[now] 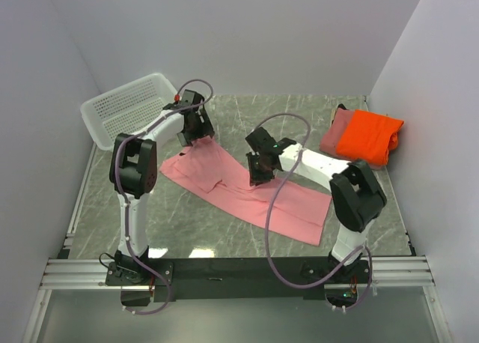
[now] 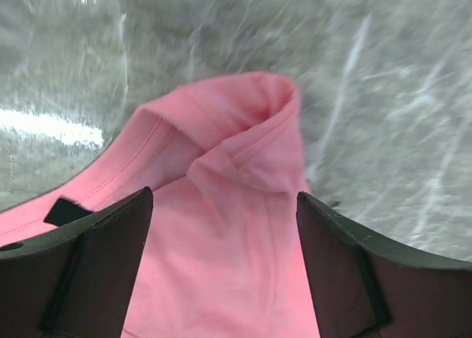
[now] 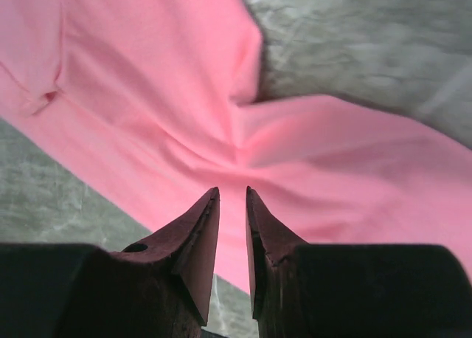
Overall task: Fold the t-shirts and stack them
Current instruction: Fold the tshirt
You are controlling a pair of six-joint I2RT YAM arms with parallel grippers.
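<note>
While the marble table (image 1: 247,111) carries everything, the largest thing on it is the light pink t-shirt (image 1: 292,204), lying folded lengthwise in a long slant from left of centre down to the lower right. It is only partly folded. The white basket (image 1: 127,111) sits at the upper left. At the upper right the orange t-shirt (image 1: 367,137) lies folded on the dusty rose t-shirt (image 1: 335,133). The left gripper (image 1: 188,142) hangs over the pink shirt's upper-left end with its jaws wide apart, a curled hem between them. The right gripper (image 1: 258,178) is at the shirt's middle, its jaws nearly together with a thin gap. Creases run toward its tips, but I cannot tell whether cloth is pinched. The step looks like finishing the lengthwise fold. To do it well, the left jaws should settle on the hem and take both layers, and both arms should keep the cloth taut so the edges meet squarely. Count: one table, three t-shirts, one of each colour, one basket, two grippers.
</note>
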